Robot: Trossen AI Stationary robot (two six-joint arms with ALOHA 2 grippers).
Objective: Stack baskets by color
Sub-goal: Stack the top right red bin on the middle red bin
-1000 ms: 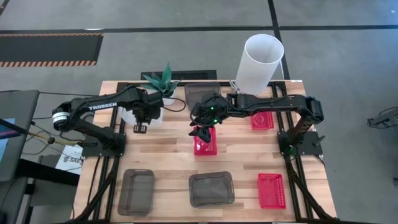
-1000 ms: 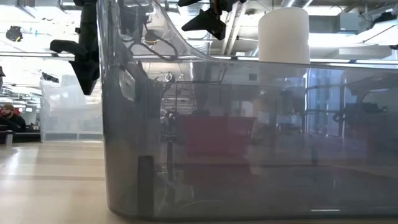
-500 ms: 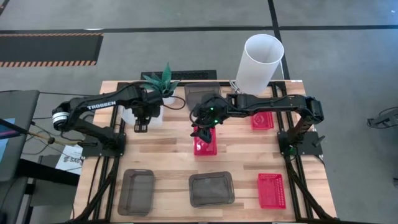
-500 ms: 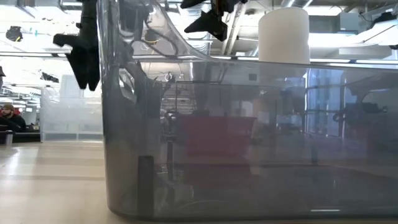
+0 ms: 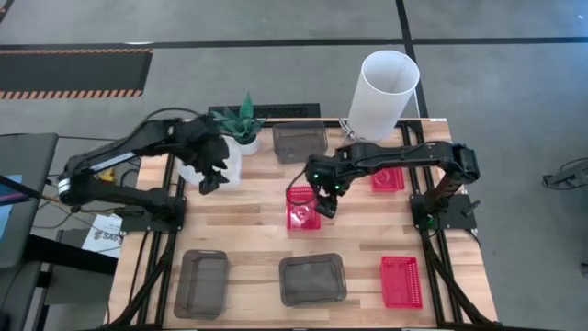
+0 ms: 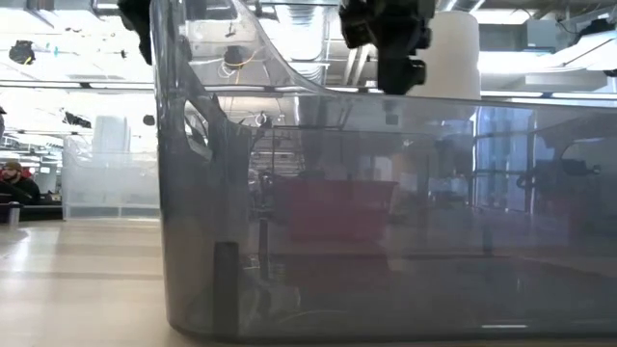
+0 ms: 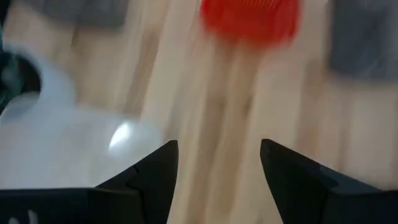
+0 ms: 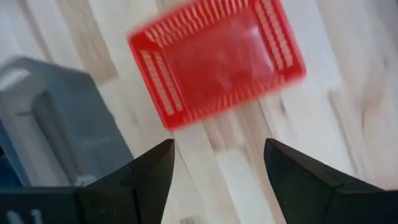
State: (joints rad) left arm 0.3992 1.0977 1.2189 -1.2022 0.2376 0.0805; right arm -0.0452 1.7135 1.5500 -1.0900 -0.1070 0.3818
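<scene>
Baskets line the bottom of the high view: a grey basket [image 5: 202, 282] at lower left, a second grey one [image 5: 312, 279] at lower centre, and a red basket [image 5: 401, 280] at lower right, all well apart on the table [image 5: 248, 230]. Mid-frame we see another red basket [image 5: 301, 207], with our right gripper [image 5: 327, 199] just beside it, fingers spread apart and empty. A third red basket [image 5: 387, 178] lies right of centre under the right arm. At upper left our left gripper [image 5: 210, 178] hovers over a clear basket [image 5: 223, 169], fingers apart, gripping nothing. Farther up sit one more grey basket [image 5: 299, 143], a plant [image 5: 241, 118] and a white cylinder [image 5: 383, 95].
</scene>
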